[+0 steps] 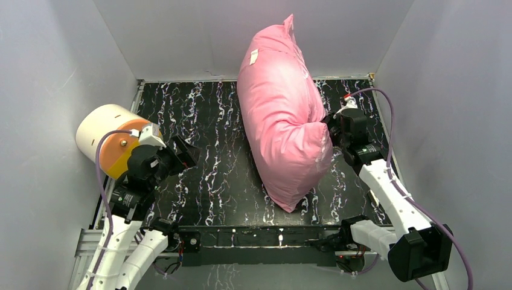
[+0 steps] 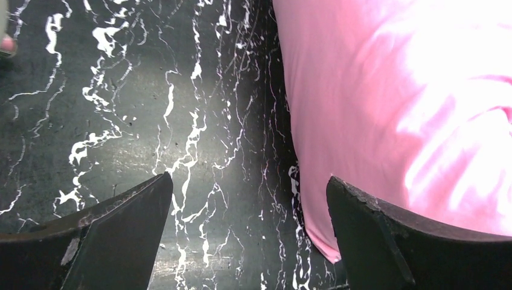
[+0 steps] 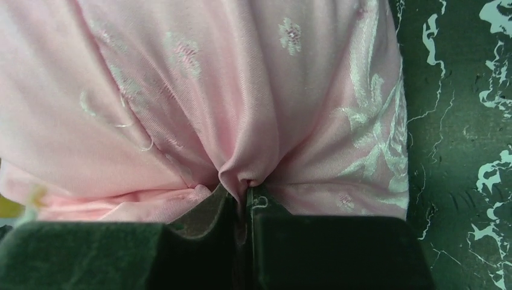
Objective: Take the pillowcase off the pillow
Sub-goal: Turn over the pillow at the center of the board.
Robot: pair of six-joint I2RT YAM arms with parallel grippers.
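**Black marbled tabletop [image 1: 205, 157], pillow wholly inside its pink case**

Pale grey walls [image 1: 48, 72] close in the dark, white-veined tabletop on three sides. The pillowcase [image 1: 278, 115] stands on one long edge across the middle and right of the surface, plump and full, with its far end raised against the back wall. No white of the pillow shows in any view, so the pillow appears to be entirely covered.

The right gripper [image 1: 331, 130] presses into the right flank of the pillowcase. In the right wrist view its jaws are nearly together, with a fold of the flowered satin bunched and pinched between them. The left gripper [image 2: 247, 181] hangs over bare tabletop just left of the pillowcase, its fingers spread wide and holding nothing. A cream and orange cylinder [image 1: 105, 130] sits behind that arm at the left edge.

As a judgement, the task is at its very start. One hold on the fabric is made, but none of the case has been drawn off. Which end is the open one cannot be told from these views. The whole job of sliding the cover off the pillow is left to do.

A small white tag [image 1: 253, 56] is sewn near the upper end of the pillowcase. It is too small to show any writing, and no brand or lettering can be read elsewhere.
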